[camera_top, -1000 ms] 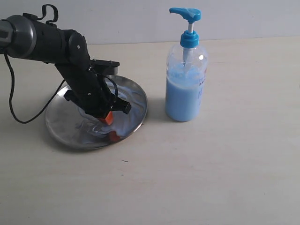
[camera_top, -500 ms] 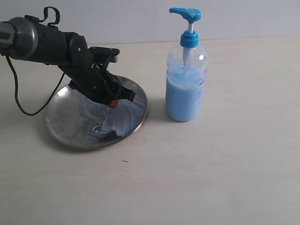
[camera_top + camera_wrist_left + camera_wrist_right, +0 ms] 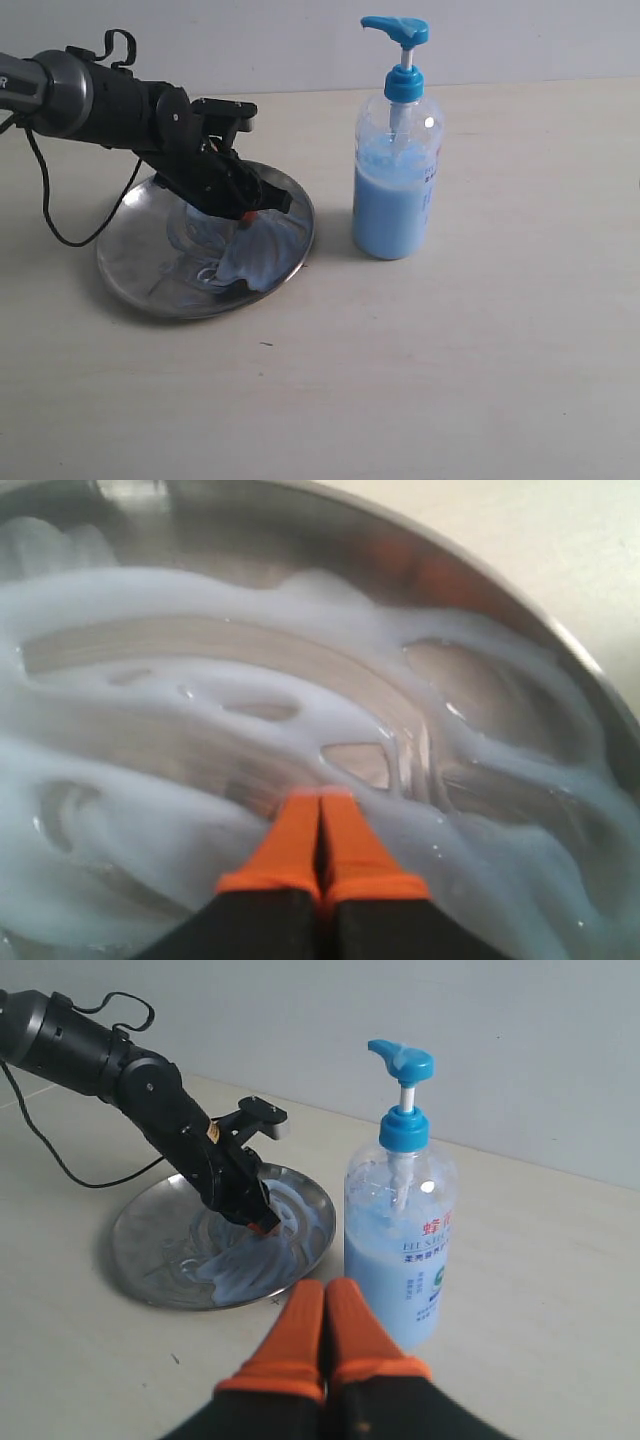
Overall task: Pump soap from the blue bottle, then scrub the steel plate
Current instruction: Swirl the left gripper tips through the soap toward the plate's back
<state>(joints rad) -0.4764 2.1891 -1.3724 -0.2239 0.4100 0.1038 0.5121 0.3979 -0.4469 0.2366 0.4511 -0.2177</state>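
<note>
The steel plate lies on the table at the left, smeared with pale soap in swirled streaks. My left gripper is shut with nothing in it, its orange fingertips pressed down into the soap on the plate. The blue bottle stands upright to the right of the plate, apart from it, with its blue pump head up. In the right wrist view my right gripper is shut and empty, hovering in front of the bottle and the plate.
The left arm reaches in from the left with a black cable looping over the table. A pale wall runs behind the table's far edge.
My left gripper swept across the plate from its front part toward the back right, spreading the soap. The arm's elbow swung lower. The bottle has not moved.
</note>
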